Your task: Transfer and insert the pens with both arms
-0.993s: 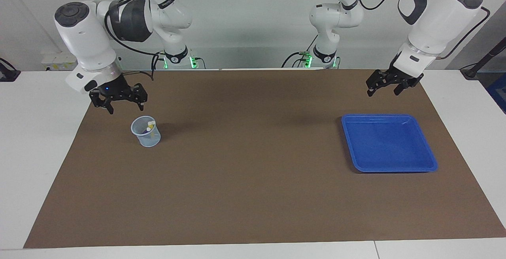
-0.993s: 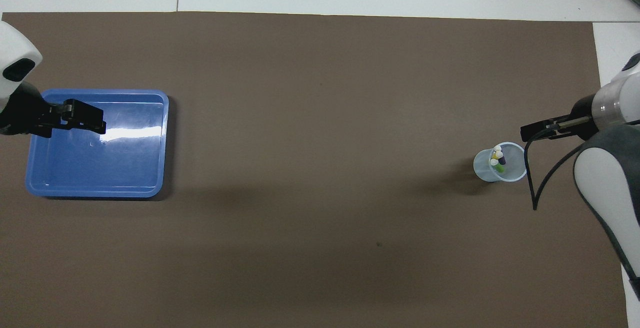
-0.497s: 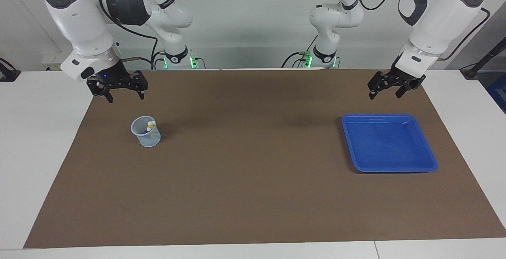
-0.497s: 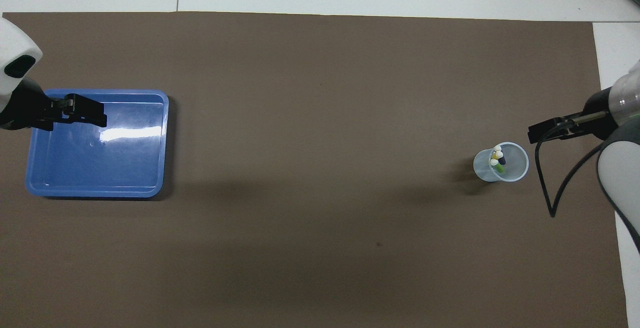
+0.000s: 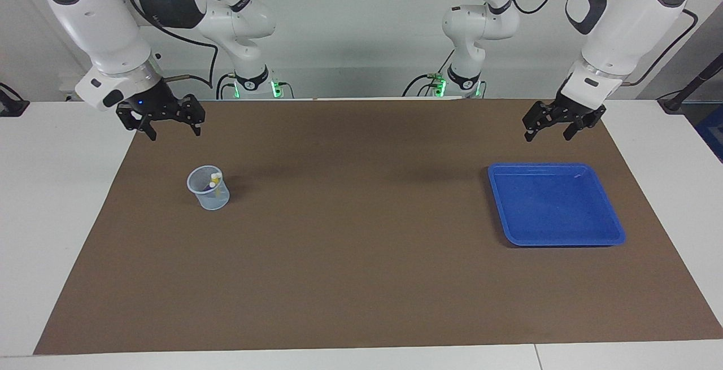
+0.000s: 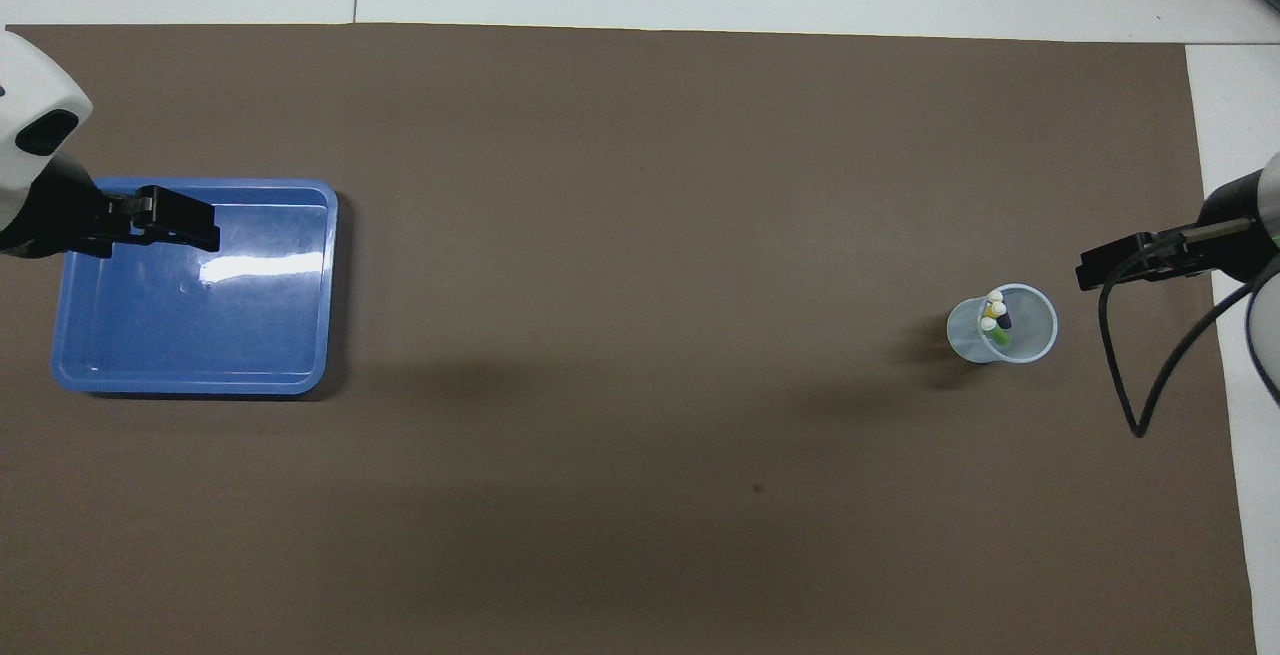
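The pens (image 5: 214, 180) (image 6: 995, 315) stand together in a clear plastic cup (image 5: 209, 189) (image 6: 1003, 324) on the brown mat, toward the right arm's end of the table. Lime green, yellow and dark purple barrels show in the overhead view, with the pale cap ends up. My right gripper (image 5: 174, 131) (image 6: 1110, 270) hangs open and empty in the air over the mat's edge, apart from the cup. My left gripper (image 5: 548, 133) (image 6: 175, 227) also hangs open and empty, over the blue tray (image 5: 556, 206) (image 6: 200, 335).
The blue tray has nothing in it and lies toward the left arm's end. The brown mat (image 5: 361, 257) covers most of the white table. The white bases of my two arms, with green lights (image 5: 254, 79), stand at the robots' edge.
My right gripper has risen and drawn back from the cup toward the mat's edge. My left gripper has barely shifted. The cup and pens have not moved.
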`<action>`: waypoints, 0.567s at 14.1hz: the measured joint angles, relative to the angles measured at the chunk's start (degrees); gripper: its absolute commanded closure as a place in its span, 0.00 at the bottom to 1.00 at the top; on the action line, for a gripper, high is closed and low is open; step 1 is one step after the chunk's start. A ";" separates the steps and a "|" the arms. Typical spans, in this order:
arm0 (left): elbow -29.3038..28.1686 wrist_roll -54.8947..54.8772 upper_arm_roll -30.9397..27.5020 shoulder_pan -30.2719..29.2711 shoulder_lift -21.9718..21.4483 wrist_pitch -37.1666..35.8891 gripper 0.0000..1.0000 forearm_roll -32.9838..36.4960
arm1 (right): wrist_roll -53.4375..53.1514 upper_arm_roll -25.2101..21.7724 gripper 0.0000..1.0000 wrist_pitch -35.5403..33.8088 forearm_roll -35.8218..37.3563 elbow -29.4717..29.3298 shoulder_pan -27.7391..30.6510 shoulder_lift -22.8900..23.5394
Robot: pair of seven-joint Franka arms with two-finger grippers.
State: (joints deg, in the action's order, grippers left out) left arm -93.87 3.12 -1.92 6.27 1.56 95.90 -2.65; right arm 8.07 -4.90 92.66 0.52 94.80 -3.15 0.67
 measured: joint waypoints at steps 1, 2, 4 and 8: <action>0.02 0.00 0.10 -0.03 -0.20 -0.89 0.00 0.70 | -0.01 -0.14 0.00 -0.49 -0.02 -0.34 -0.06 0.01; 0.03 -0.01 0.29 -0.05 -0.46 -1.62 0.00 1.90 | -0.02 -0.19 0.00 -0.75 -0.04 -0.63 -0.06 0.02; 0.03 -0.01 0.63 -0.08 -0.94 -1.73 0.00 2.99 | -0.30 -0.21 0.00 -1.75 -0.14 -1.51 -0.09 0.21; 0.04 -0.01 0.87 -1.23 -1.14 -1.68 0.00 3.22 | -5.22 -0.15 0.00 -2.05 -0.35 -3.22 -1.84 1.12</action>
State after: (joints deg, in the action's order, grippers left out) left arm -93.83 3.11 -1.05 5.04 0.42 94.22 0.57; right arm 2.85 -5.05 90.62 0.17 91.58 -5.00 1.78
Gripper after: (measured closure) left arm 0.000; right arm 0.000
